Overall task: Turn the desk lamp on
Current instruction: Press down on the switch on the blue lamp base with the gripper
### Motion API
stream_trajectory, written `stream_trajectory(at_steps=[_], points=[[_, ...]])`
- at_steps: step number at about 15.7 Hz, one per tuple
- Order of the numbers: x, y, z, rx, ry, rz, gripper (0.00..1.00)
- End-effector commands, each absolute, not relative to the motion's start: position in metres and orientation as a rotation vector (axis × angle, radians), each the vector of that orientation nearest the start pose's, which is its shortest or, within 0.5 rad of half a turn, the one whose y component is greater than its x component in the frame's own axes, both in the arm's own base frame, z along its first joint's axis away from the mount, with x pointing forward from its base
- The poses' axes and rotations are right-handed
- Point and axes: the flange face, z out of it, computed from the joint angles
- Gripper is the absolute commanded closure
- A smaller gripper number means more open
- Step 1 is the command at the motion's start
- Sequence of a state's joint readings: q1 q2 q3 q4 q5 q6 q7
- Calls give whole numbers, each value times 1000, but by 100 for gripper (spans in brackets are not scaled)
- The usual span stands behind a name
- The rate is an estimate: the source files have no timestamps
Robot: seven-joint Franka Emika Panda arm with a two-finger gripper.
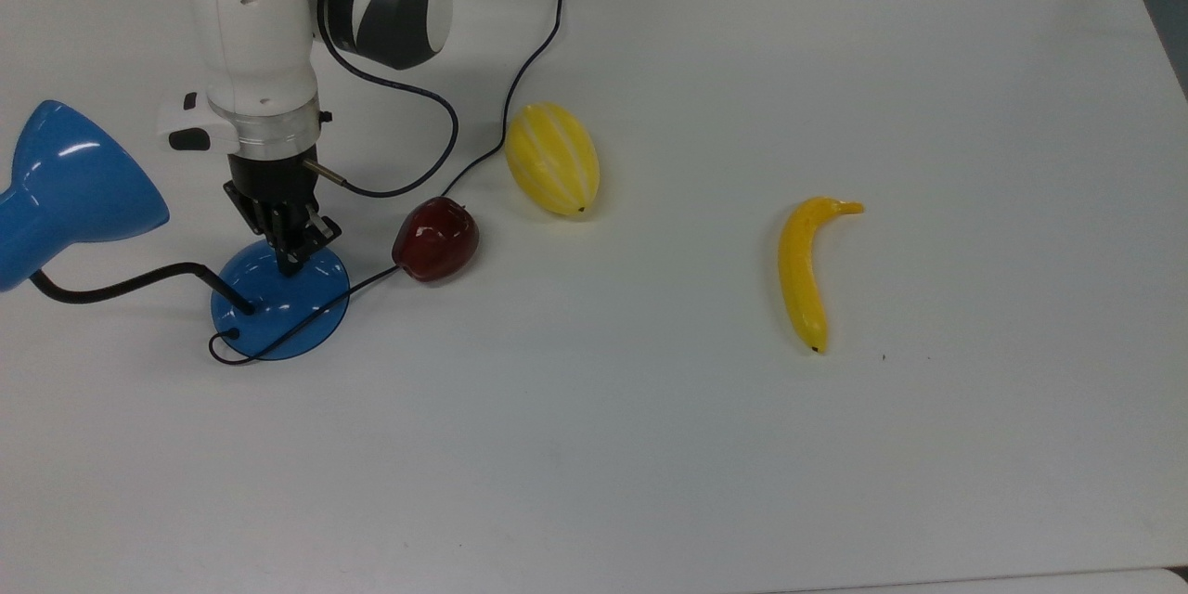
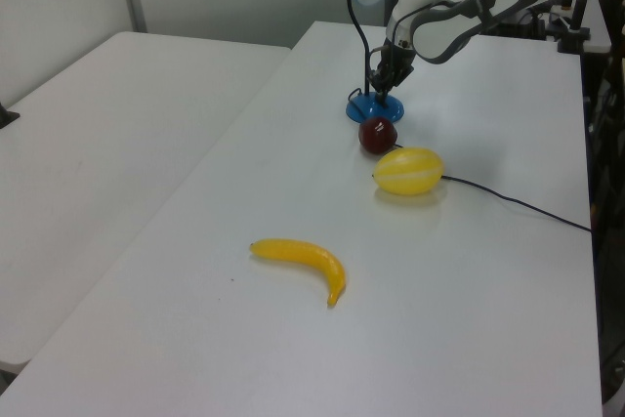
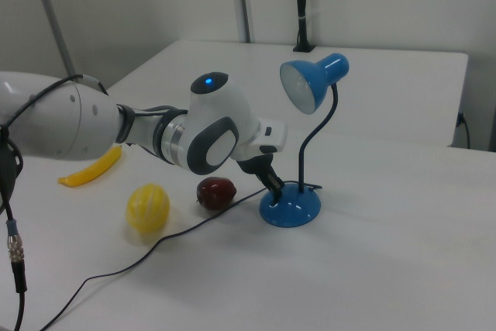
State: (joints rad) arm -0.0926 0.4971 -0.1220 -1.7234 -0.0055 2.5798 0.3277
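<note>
The glossy blue desk lamp with a cone shade (image 1: 74, 181) is parked at the top view's left on the white counter (image 1: 650, 445), beside a dark red apple (image 1: 436, 239). The black gripper (image 1: 293, 262) is pressed onto its domed base, jaws looking together.

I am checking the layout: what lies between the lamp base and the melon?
The apple lies between the lamp base and the melon, seen in the top view; the cord runs there too.

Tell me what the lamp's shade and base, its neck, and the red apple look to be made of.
The desk lamp shade and base look like glossy painted metal or hard plastic: bright highlights streak the blue. Its black neck looks matte and bendable, curving freely. The red apple seems a plastic or wax replica, judging by its hard, even shine, though that look is not conclusive.
</note>
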Motion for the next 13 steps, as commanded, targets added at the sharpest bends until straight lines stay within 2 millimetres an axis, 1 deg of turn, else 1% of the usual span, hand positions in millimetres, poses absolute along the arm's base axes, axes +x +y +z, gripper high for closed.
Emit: stream_trajectory(at_steps=[1,4,7,13], points=[[690,-135,338,-3023,810,-603,100],[690,-135,338,-3023,810,-603,100],[689,-138,344,-3017,819,-612,100],[688,-138,344,-3025,810,-601,100]])
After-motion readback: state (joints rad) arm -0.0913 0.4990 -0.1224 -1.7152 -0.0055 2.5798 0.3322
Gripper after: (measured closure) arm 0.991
